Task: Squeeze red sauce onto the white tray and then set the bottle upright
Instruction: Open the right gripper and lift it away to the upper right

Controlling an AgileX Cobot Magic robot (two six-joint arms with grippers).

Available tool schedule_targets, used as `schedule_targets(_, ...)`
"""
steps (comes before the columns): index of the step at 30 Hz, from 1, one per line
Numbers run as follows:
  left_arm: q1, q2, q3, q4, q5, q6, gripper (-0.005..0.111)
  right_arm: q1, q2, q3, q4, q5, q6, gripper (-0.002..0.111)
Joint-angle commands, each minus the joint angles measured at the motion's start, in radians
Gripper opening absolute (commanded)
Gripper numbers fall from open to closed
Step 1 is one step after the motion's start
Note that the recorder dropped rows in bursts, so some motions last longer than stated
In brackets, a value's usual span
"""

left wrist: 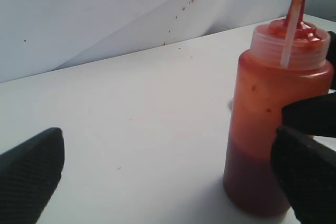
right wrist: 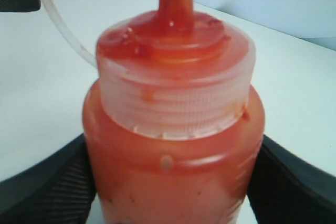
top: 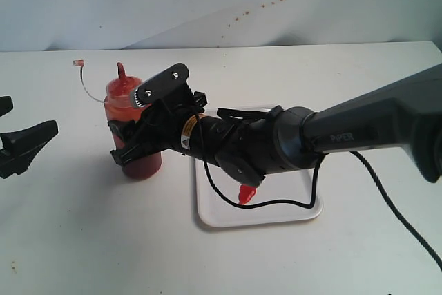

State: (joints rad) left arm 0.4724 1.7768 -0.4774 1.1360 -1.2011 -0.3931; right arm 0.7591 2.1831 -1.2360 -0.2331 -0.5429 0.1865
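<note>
The right claw (top: 135,144) is pinching the bottle (top: 123,105) around its mid-body while the bottle is standing upright on the counter (top: 83,240), just beside the white tray (top: 276,213), where a blob of red sauce (top: 246,195) is lying. The left claw (top: 27,117) is hanging spread and empty. The thin wall is probably yielding under pressure and sauce smears may be making it slippery, so gripping gently at mid-body is looking safest.

Matte black/dk-grey right arm (top: 373,126), centre to right edge: thick round tube w/ faint "PIPER" lettering (top: 345,137). Yellow warning sticker (top: 188,129) nr centre. Grey bracket (top: 162,84) w/ 2 screws (top: 175,74). Thin black cable (top: 276,204) loops lower centre. Jaws black, fine-textured pads (right wrist: 52,192).
</note>
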Motion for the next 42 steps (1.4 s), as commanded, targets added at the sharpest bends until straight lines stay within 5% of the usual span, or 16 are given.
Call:
schedule_targets(1, 0.003, -0.009, 0.007, 0.009, -0.020, 0.014, 0.105, -0.002, 0.010, 0.012, 0.010, 0.099, 0.000, 0.037)
schedule_targets(5, 0.003, -0.009, 0.007, 0.009, -0.020, 0.014, 0.105, -0.002, 0.010, 0.012, -0.002, 0.099, -0.046, 0.092)
schedule_targets(7, 0.003, -0.009, 0.007, 0.009, -0.020, 0.014, 0.105, -0.002, 0.010, 0.012, -0.004, 0.099, -0.052, 0.105)
schedule_targets(32, 0.003, -0.009, 0.007, 0.028, -0.020, 0.014, 0.105, 0.033, -0.076, 0.012, -0.219, 0.301, 0.092, 0.105)
schedule_targets(42, 0.003, -0.009, 0.007, 0.028, -0.020, 0.010, 0.105, 0.100, -0.135, 0.012, -0.227, 0.596, 0.098, 0.102)
